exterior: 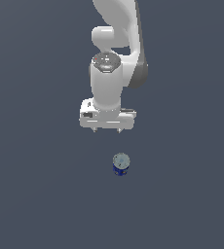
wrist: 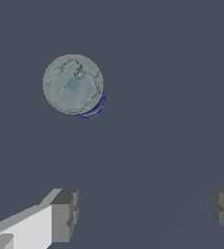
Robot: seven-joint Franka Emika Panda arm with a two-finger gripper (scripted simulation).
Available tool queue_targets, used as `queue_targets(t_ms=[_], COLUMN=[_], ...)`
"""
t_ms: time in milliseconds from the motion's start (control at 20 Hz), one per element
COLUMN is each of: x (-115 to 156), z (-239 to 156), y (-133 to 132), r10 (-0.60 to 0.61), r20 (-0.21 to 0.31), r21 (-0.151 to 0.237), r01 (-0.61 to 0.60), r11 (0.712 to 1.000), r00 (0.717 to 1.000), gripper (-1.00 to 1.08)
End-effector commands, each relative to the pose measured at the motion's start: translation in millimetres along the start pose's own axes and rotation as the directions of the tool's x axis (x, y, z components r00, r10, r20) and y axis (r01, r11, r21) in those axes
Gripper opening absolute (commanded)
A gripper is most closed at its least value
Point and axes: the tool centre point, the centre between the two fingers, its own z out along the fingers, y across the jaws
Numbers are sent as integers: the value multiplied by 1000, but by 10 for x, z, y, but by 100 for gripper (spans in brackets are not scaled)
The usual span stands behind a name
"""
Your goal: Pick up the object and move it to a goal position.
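The object is a small upright can (exterior: 121, 164) with a dark blue body and a pale silvery-grey round top, standing on the flat grey floor in the exterior view. The wrist view looks down on its round top (wrist: 73, 84), with a sliver of blue side showing. My white gripper (exterior: 107, 131) hangs above the floor, apart from the can and a little toward the exterior view's left of it. Its two grey fingertips (wrist: 65, 215) stand wide apart with nothing between them, so my gripper (wrist: 144, 211) is open and the can lies outside the gap.
A plain dark grey floor (exterior: 41, 194) fills both views. The white arm (exterior: 115, 44) rises out of the exterior view's top edge above the gripper.
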Motion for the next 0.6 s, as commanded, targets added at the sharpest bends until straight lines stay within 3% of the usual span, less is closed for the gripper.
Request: queue_targets(t_ms=[0, 550], x=[0, -31], z=[0, 28], y=[0, -381], r10=[0, -44], r20=[0, 2], r21=[0, 5], r01=[0, 44], r11=[1000, 999], r00=[1000, 999], gripper=[100, 100])
